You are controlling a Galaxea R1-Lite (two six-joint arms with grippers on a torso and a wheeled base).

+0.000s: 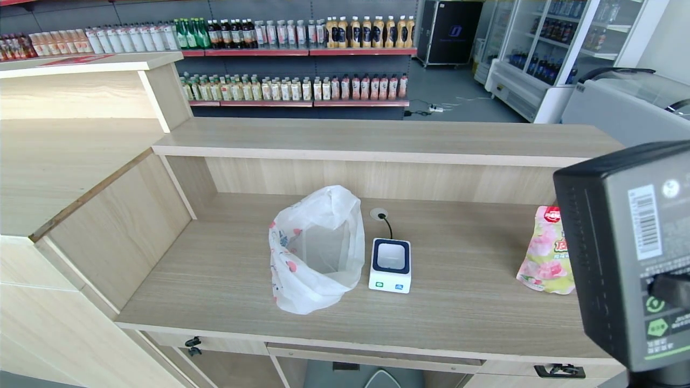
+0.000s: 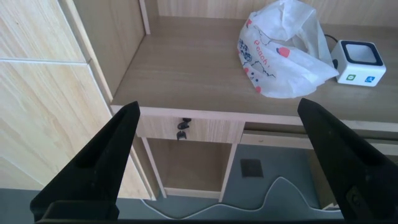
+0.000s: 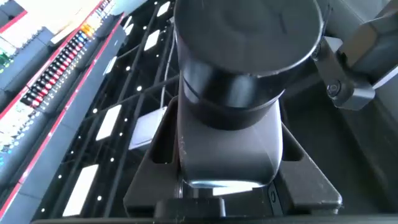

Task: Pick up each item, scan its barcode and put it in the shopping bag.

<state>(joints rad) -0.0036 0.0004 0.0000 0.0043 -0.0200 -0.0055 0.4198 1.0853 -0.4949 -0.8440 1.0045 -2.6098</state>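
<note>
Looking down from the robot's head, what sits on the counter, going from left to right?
Bag → scanner → pouch.

On the worktop (image 1: 463,302) there is one white plastic shopping bag (image 1: 315,253), one scanner (image 1: 390,265) and one pink and yellow pouch (image 1: 547,253). One cable (image 1: 386,226) runs from the scanner to one round hole (image 1: 379,213) in the worktop. Two small black fittings sit under the front edge: a left fitting (image 1: 192,345) and a right fitting (image 1: 559,371). Behind are two racks of bottles, an upper shelf (image 1: 302,52) and a lower shelf (image 1: 296,103). The bottles are too small and too many to count. One black cabinet (image 1: 450,32) stands beside them.
</note>
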